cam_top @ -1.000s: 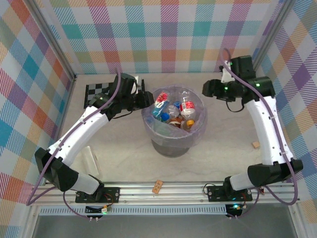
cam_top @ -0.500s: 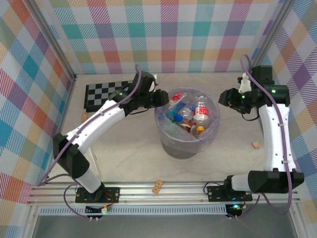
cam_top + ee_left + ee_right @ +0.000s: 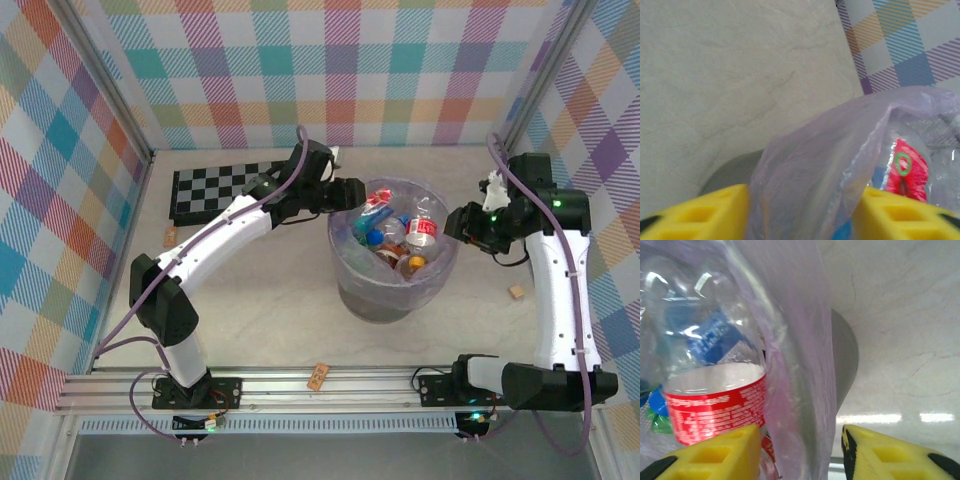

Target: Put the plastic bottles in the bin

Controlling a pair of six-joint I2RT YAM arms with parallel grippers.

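Left gripper [image 3: 802, 202] holds its yellow fingers apart, with a fold of the lilac bag [image 3: 810, 160] between them, at the bin's [image 3: 372, 300] far left rim. Right gripper [image 3: 801, 445] stands apart, astride the right rim. Bottles [image 3: 398, 238] lie inside the bin. One red label [image 3: 715, 407] carries white print too blurred to read.

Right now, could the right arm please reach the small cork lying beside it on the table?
Probably yes: the cork lies unblocked on the table, though the right hand straddles the bin rim.
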